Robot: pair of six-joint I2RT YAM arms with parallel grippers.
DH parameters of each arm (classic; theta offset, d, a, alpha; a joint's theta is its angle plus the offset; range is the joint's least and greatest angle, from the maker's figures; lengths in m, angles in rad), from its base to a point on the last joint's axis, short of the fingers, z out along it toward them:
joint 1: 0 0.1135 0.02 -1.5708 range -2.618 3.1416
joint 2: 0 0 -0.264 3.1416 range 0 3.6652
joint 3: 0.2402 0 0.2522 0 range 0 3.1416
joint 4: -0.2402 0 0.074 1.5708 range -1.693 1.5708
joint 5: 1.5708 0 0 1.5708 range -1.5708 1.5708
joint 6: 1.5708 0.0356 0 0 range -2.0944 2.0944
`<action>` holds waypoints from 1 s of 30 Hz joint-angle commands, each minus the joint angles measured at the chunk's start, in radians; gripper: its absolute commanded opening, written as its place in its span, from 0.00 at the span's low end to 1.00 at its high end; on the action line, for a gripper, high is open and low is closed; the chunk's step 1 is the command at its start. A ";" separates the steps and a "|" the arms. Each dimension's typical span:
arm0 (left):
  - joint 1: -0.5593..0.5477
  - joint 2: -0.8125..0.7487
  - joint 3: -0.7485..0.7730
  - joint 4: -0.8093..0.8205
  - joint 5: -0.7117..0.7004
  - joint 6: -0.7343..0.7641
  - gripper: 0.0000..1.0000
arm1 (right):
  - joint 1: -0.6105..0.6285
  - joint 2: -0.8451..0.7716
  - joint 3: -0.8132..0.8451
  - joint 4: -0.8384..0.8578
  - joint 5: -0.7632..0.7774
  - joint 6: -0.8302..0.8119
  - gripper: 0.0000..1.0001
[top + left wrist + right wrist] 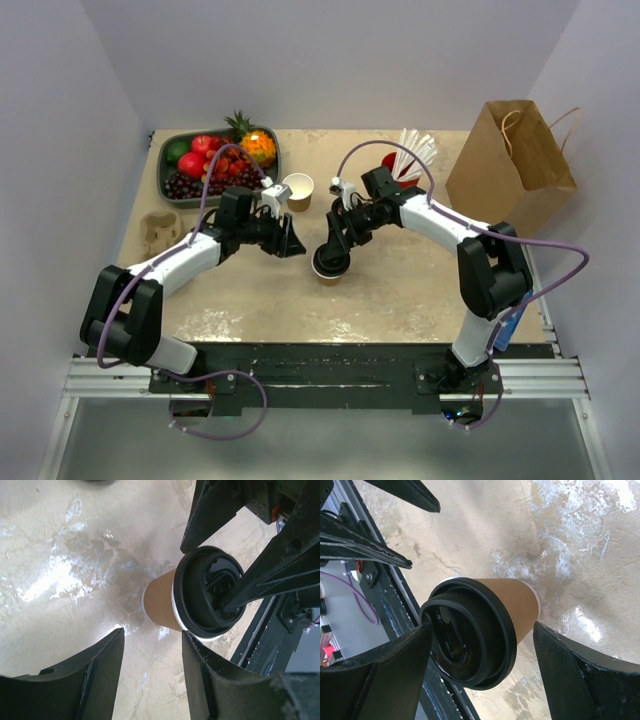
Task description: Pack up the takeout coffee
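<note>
The takeout coffee (330, 266), a tan-banded paper cup with a black lid, stands upright at the table's middle. My right gripper (334, 244) is open and hangs over it. In the right wrist view the cup (517, 602) sits between the spread fingers (395, 670), with one fingertip at the lid's edge and the other clear of the cup wall. My left gripper (292, 243) is open and empty just left of the cup. In the left wrist view the cup (160, 605) stands just beyond the open fingertips (200, 670), and a right finger crosses the lid (200, 592).
A lidless paper cup (298, 189) stands behind the left gripper. A red cup with white straws (405, 160) is at the back right, beside an open brown paper bag (510, 165). A fruit tray (165, 160) is at the back left and a cardboard cup carrier (160, 230) at the left.
</note>
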 commanded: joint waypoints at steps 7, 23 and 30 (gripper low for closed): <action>0.003 0.008 -0.060 0.099 0.062 -0.064 0.51 | 0.016 0.015 0.049 -0.001 0.004 -0.001 0.84; -0.012 0.144 -0.074 0.211 0.105 -0.126 0.47 | 0.042 0.049 0.083 -0.018 0.003 -0.002 0.84; -0.022 0.146 -0.081 0.229 0.108 -0.144 0.47 | 0.043 0.046 0.101 -0.025 -0.017 -0.007 0.84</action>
